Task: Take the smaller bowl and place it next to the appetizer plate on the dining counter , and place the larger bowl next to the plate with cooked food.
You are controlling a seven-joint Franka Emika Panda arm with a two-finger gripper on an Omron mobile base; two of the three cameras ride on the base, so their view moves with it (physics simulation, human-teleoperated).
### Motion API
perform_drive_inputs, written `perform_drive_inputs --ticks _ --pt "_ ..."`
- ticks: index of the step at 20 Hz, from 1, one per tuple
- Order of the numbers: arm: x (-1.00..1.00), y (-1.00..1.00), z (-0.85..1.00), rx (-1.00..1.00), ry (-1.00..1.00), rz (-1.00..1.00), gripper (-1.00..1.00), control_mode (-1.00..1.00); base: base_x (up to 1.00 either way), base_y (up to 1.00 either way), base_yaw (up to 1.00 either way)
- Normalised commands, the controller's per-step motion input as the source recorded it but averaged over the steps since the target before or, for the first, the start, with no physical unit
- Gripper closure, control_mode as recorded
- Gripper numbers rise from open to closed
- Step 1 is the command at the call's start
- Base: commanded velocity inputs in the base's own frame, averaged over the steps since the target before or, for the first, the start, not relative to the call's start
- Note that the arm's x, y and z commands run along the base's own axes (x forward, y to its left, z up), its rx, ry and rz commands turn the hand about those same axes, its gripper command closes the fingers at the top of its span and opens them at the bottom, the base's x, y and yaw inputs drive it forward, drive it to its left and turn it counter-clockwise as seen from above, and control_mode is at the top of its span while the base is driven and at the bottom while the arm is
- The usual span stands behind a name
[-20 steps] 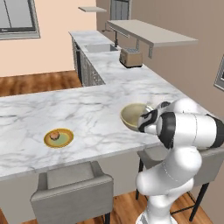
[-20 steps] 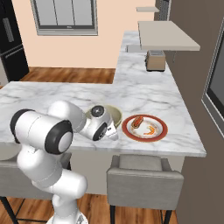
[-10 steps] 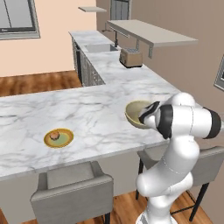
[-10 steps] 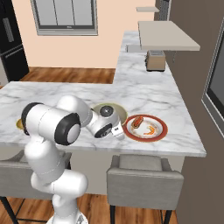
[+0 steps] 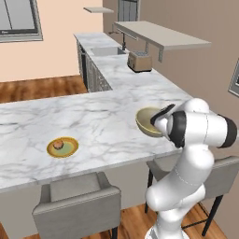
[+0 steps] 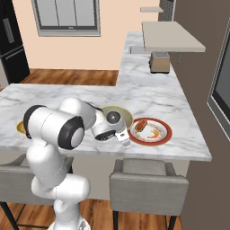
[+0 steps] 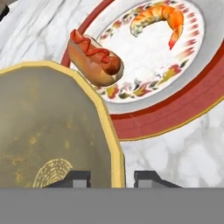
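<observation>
The larger bowl [image 5: 148,122] sits on the marble worktop [image 5: 93,119], close to its near edge and toward the right end. In the right base view the bowl [image 6: 117,115] lies just left of the plate with cooked food [image 6: 150,131]; whether the two rims touch cannot be told from that view. In the hand view the bowl's yellowish rim [image 7: 109,131] overlaps the plate's red band [image 7: 175,109], with the bowl seen in front of it.

The gripper [image 7: 112,178] stands at the bowl's rim on the side facing the plate. The two fingers [image 7: 78,177] straddle the rim, one inside the bowl and one outside, set at a narrow spread. Whether the pads press on the rim cannot be told. In the right base view the hand [image 6: 121,135] is low over the worktop between bowl and plate.

The plate carries a hot dog with red sauce [image 7: 94,59] on the side nearest the bowl, and a shrimp [image 7: 159,19] beyond it. The hot dog's end lies just beside the bowl's rim.

The appetizer plate [image 5: 62,147] rests well to the left on the same worktop, near the front edge, with a small brown morsel at its centre. It is well apart from the bowl.

A toaster [image 5: 139,61] stands on the far run of counter, below a wall shelf [image 5: 158,33]. Two grey stools [image 6: 148,188] stand under the worktop's overhang.
</observation>
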Motion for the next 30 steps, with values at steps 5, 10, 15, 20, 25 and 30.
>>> perform_drive_inputs --ticks 5,10,15,20,25,30 --pt "-0.10 0.00 0.66 0.15 -0.03 0.00 -1.00 -1.00 0.00 0.00 0.00" --pt "-0.35 0.02 0.96 0.02 0.20 0.04 -1.00 -1.00 0.00 0.00 0.00" --pt "-0.02 0.44 1.00 -0.12 0.49 0.10 -1.00 -1.00 0.00 0.00 0.00" --pt "-0.02 0.34 1.00 -0.05 0.19 0.13 -1.00 -1.00 0.00 0.00 0.00" --pt "-0.43 0.03 1.00 0.04 0.06 0.32 -1.00 -1.00 0.00 0.00 0.00" --pt "-1.00 0.77 0.49 -0.19 0.22 0.30 -1.00 -1.00 0.00 0.00 0.00"
